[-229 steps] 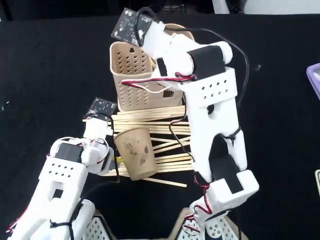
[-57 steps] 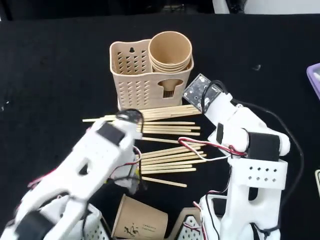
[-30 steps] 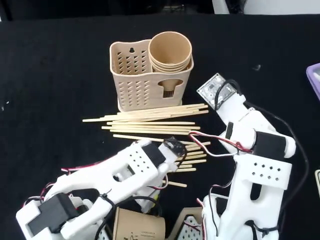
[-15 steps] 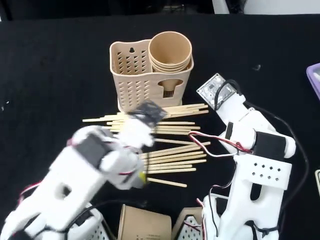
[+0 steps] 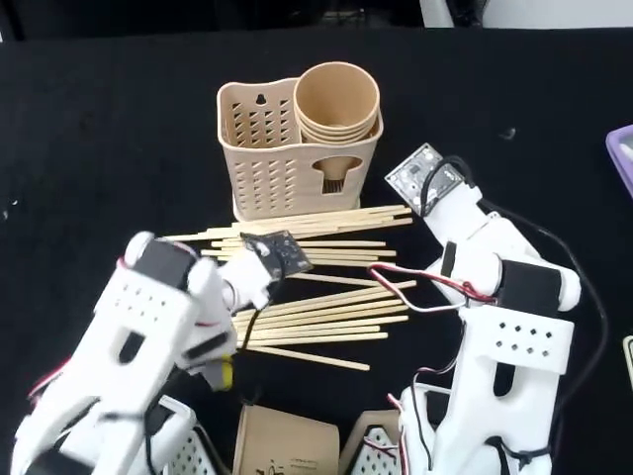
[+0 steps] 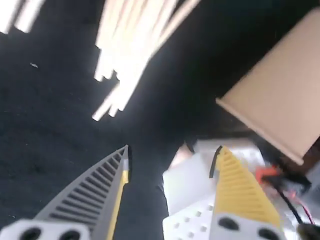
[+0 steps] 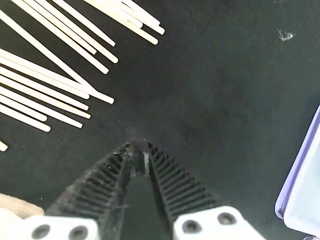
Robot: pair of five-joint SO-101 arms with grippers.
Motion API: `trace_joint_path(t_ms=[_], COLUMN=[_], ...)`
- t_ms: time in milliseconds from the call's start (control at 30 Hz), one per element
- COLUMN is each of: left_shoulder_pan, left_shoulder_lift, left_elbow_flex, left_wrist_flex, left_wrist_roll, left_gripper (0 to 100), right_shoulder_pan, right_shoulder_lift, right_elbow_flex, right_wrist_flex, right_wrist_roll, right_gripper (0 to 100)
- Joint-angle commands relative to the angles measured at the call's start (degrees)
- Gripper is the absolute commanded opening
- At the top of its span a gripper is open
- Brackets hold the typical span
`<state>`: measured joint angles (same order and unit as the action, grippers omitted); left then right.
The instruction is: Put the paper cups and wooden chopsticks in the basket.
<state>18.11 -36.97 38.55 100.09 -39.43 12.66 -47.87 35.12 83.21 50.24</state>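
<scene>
A beige perforated basket [image 5: 287,163] stands at the back with a stack of paper cups [image 5: 337,99] inside it. Several wooden chopsticks [image 5: 316,277] lie spread on the black table in front of it. One more paper cup [image 5: 287,445] lies on its side at the front edge between the arm bases. My left gripper [image 6: 171,152] hangs open and empty, pointing down near that cup [image 6: 280,110], with chopstick ends [image 6: 130,50] beyond. My right gripper [image 7: 137,150] is shut on nothing, above bare table just past the chopstick ends [image 7: 60,85].
The black table [image 5: 119,119] spreads wide to the left and behind the basket. A purple tray edge [image 5: 623,148] sits at the far right, also showing as a tray edge [image 7: 300,190] in the right wrist view. Both arm bases crowd the front edge.
The left arm has swung back to the left, off the chopsticks, and its open gripper now points down near the lying cup. The right arm has hardly moved over the last second.
</scene>
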Motion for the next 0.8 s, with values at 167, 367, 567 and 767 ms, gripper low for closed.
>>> trace_joint_path(t_ms=[167, 367, 567, 767], left_shoulder_pan=[2.7, 12.4, 18.9, 19.1], left_shoulder_lift=[11.4, 5.7, 0.7, 7.6], left_elbow_flex=[-0.6, -0.2, 2.0, 1.0], left_wrist_flex=[0.6, 0.6, -0.6, -0.6], left_wrist_roll=[-2.1, 1.8, 4.7, 4.4], left_gripper=[27, 28, 28, 28], right_shoulder_pan=[-0.8, -0.7, 1.6, 5.1], right_shoulder_lift=[-1.6, -1.6, -1.6, -1.6], right_elbow_flex=[-2.6, -2.7, -7.2, -11.6], right_wrist_flex=[-1.1, -1.1, -0.6, -0.5], right_wrist_roll=[-0.7, -0.4, -0.8, -0.7], right_gripper=[1.1, 1.1, 1.1, 1.1])
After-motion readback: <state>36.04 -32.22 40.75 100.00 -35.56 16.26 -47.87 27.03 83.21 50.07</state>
